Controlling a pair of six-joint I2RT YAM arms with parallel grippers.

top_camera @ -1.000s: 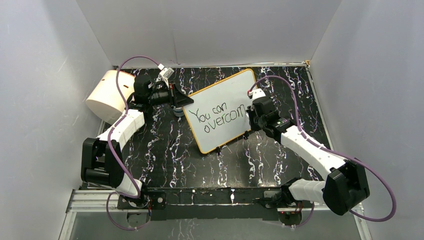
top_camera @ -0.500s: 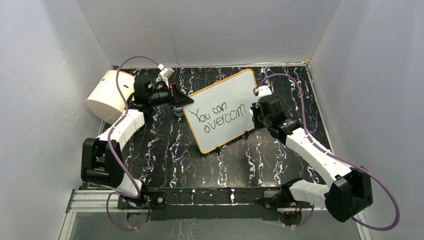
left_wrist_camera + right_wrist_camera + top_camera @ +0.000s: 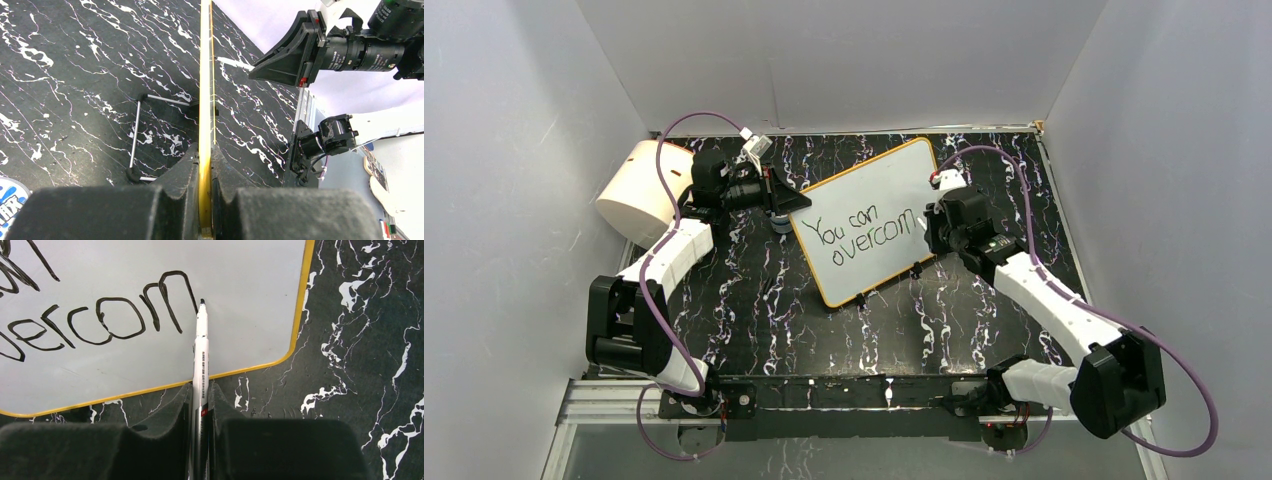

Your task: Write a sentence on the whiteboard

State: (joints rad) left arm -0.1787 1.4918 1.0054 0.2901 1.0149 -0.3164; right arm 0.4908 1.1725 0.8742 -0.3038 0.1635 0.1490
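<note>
We are looking down at the black, white-veined worktop (image 3: 984,310), which is carrying everything here. The whiteboard (image 3: 874,185) is standing on it toward the far edge, about midway between the left and right edges. It is leaning back on its two black clip feet, with its yellow-rimmed face turned toward the near right corner. A cream cylinder (image 3: 636,193) is lying on its side at the far left corner, well apart from the board.

We are reaching in with both arms. The left gripper (image 3: 205,155) is clamping the board's left rim, with the yellow edge pinched tight between its two pads. The right gripper (image 3: 200,390) is hovering at the board's right edge, and its fingers are closing snugly on a white marker (image 3: 201,347) that is pointing at the white face.

The sentence (image 3: 871,240) is showing in black strokes as "You can" over "overcom". The marker's black tip is sitting just right of the last "m", though we cannot tell whether it is touching the surface. Behind the board, a thin wire leg (image 3: 136,135) is resting on the worktop.
</note>
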